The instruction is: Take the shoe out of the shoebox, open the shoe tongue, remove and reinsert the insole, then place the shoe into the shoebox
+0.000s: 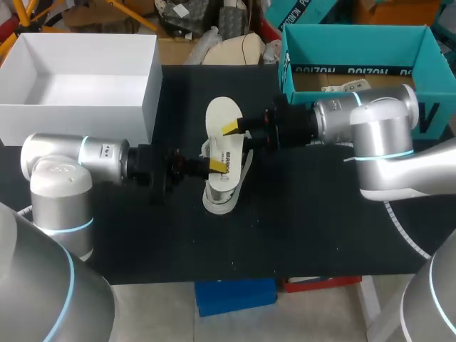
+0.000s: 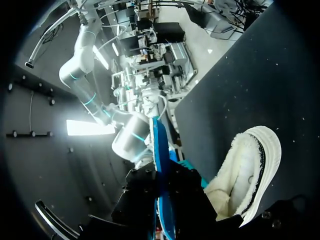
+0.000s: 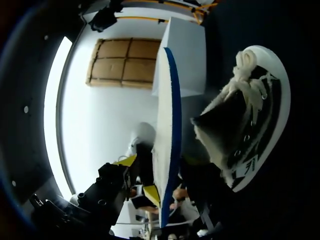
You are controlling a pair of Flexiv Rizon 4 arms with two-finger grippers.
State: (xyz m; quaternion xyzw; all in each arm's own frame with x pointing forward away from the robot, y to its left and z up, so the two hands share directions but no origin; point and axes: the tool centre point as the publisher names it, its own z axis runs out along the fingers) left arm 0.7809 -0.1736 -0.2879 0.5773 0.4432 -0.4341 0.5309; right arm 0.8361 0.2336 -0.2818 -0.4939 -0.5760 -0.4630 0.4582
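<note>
The insole point(image 1: 223, 117) is out and up in the air, a thin white sheet with a blue underside, held just above the shoe point(image 1: 222, 198). It looks featherlight and floppy, the sort of foam that bends when it's pinched at only one end, so a grip at both ends makes sense. And that's what we're getting: the right gripper point(image 1: 234, 129) is closing across the insole's thickness toward its far end, one yellow tip lying on the top face. The left gripper point(image 1: 216, 166) is pinched onto the end nearest the shoe. Both wrist views see the insole edge-on, running straight down between that arm's fingers.

The shoe lies on the black table point(image 1: 320, 228) right under the insole, with its fleecy lining showing at the mouth. It should be soft at the collar and firmer along the white sole. I'd say the rubber rim or the heel is the place to steady it.

The teal shoebox point(image 1: 427, 57) sits well apart behind the right arm, and a white box point(image 1: 85, 114) sits behind the left arm.
</note>
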